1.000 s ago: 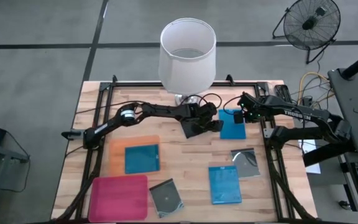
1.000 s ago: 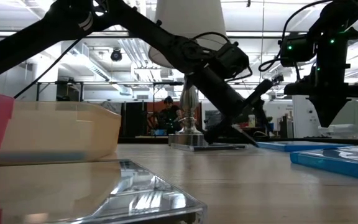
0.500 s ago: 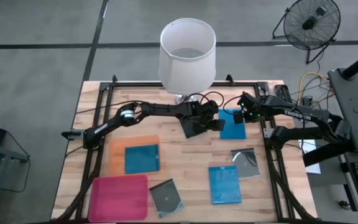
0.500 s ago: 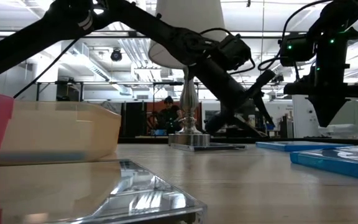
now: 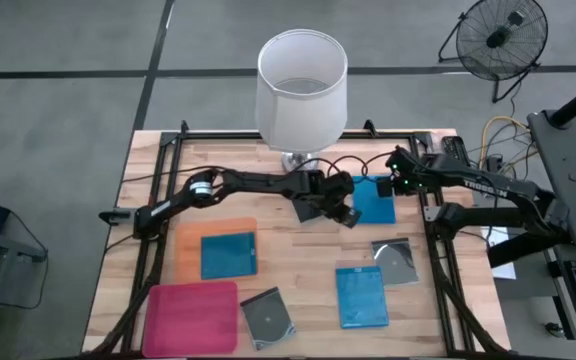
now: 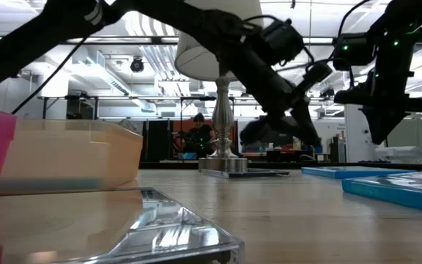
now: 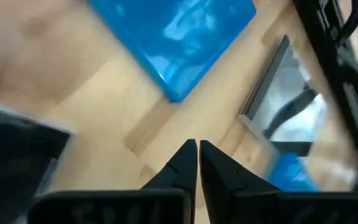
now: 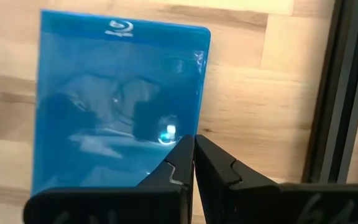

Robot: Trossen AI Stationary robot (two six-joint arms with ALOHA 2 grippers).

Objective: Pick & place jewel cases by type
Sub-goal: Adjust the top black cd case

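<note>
1. The left gripper (image 5: 346, 214) hangs over the middle of the table, just left of the far blue jewel case (image 5: 373, 198). Its fingers are pinched tip to tip, and I see nothing between them in its wrist view.
2. The right gripper (image 5: 398, 182) sits over the far right edge of that same blue case, also closed on nothing.
3. The other cases:
   - One blue case (image 5: 228, 255) lies in the orange tray (image 5: 183, 240).
   - Another blue case (image 5: 360, 295) lies at near right.
   - A grey disc case (image 5: 396, 262) lies just beyond that one.
   - A second grey case (image 5: 268, 318) lies beside the pink tray (image 5: 190, 315).
   - A dark flat shape (image 5: 308, 209) under the left wrist may be the third grey case. I cannot be sure.
4. First risk: both claws crowd the same blue case, so if I move either arm sideways the wrists could knock together.
5. Second risk: if I bring the left claw down closed, it will shove a case instead of gripping it. These flat cases should slide easily on the wood.
6. Third risk: the lamp (image 5: 301, 85) stands close behind the left arm, and a careless lift could clip it.
7. Writing: the Blu-ray logo (image 8: 120, 26) shows on the blue case in the right wrist view. White lettering on the right arm (image 5: 483, 186) looks like "TROSSEN", only partly legible.
</note>
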